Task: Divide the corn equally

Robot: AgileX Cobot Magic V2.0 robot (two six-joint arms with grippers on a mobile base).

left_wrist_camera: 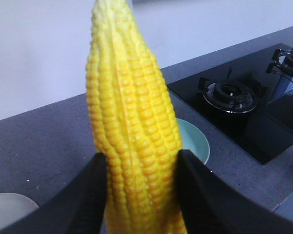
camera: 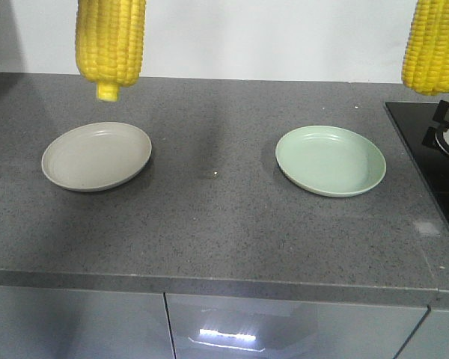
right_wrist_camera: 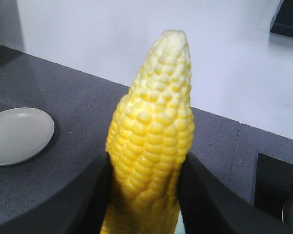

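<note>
Two cobs of yellow corn hang upright above the grey counter. The left corn (camera: 111, 41) is above and slightly behind the beige-grey plate (camera: 97, 155), its stubby end pointing down. My left gripper (left_wrist_camera: 142, 155) is shut on this corn (left_wrist_camera: 129, 122), one black finger (left_wrist_camera: 88, 195) on each side. The right corn (camera: 434, 45) hangs at the far right, beyond the pale green plate (camera: 331, 160) and over the hob's edge. My right gripper (right_wrist_camera: 146, 158) is shut on that corn (right_wrist_camera: 154, 122). Both plates are bare. Both grippers are above the top edge of the front view.
A black glass hob (camera: 434, 161) with a gas burner (left_wrist_camera: 229, 95) fills the counter's right end. The white wall stands behind the counter. The counter's front edge (camera: 209, 280) runs above glossy cabinet doors. The plates lie about a plate's width apart.
</note>
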